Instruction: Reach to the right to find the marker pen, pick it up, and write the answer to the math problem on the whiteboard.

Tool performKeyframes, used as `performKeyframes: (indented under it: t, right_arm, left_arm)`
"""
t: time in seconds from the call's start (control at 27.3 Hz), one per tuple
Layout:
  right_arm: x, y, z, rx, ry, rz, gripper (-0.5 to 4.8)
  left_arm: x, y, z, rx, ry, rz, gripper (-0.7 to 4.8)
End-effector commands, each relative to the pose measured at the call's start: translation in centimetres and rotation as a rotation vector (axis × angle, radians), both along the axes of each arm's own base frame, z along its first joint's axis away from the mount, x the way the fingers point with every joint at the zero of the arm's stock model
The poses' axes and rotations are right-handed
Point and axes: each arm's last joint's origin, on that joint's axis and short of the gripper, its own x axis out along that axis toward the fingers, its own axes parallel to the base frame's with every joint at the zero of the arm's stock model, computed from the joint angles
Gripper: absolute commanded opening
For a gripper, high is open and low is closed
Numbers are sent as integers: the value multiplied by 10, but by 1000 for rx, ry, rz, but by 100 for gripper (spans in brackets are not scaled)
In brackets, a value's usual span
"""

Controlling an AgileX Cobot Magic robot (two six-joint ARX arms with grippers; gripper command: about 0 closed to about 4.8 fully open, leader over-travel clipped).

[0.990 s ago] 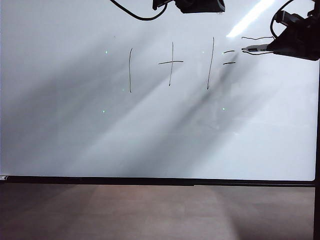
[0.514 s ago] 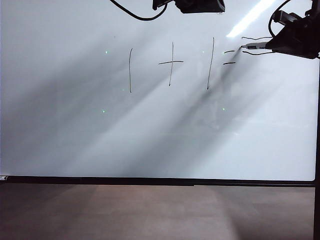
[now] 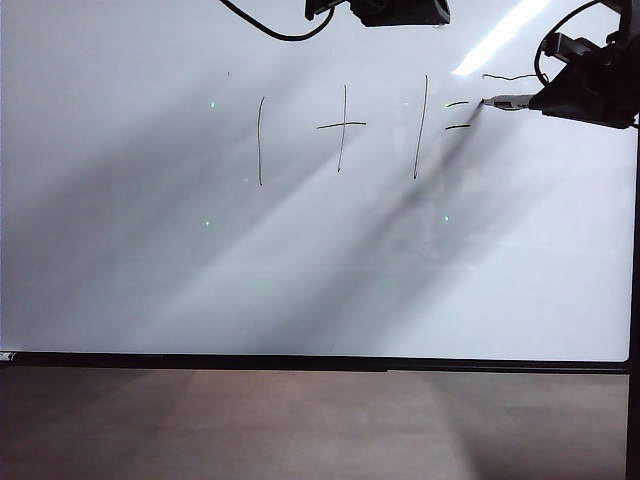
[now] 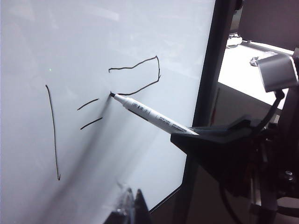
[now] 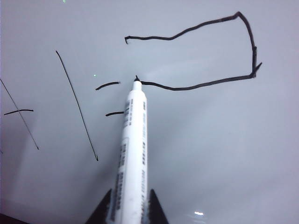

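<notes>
The whiteboard (image 3: 300, 270) fills the exterior view and bears "1 + 1 =" in thin black strokes. Right of the equals sign is the answer (image 3: 510, 76), an angular, part-drawn shape (image 5: 253, 46) (image 4: 158, 70). My right gripper (image 3: 545, 97) (image 5: 127, 205) is shut on the white marker pen (image 3: 508, 101) (image 5: 132, 154) (image 4: 154, 116). The pen's dark tip touches the board at the left end of the shape's lower stroke. My left gripper (image 3: 390, 10) (image 4: 133, 198) hangs at the top centre, shut and empty, close to the board.
A black cable (image 3: 270, 30) loops down by the left arm at the top. The board's black frame (image 3: 634, 250) runs down the right edge, close to the right gripper. A brown tabletop (image 3: 300, 420) lies in front of the board.
The right gripper has shifted slightly with the pen, whose tip now lies over the left end of the lower stroke. The left arm has not moved.
</notes>
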Motion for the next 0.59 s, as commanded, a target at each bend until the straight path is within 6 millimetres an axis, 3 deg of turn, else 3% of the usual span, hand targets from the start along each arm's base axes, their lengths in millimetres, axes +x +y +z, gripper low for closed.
performKeyframes:
  t: [0.04, 0.59]
  right_arm:
    - [1, 0, -3, -3, 29, -23, -5]
    - [9, -1, -26, -25, 128, -26, -5]
  left_arm:
    - [-1, 0, 3, -7, -10, -2, -4]
    - [-1, 0, 3, -7, -10, -2, -4]
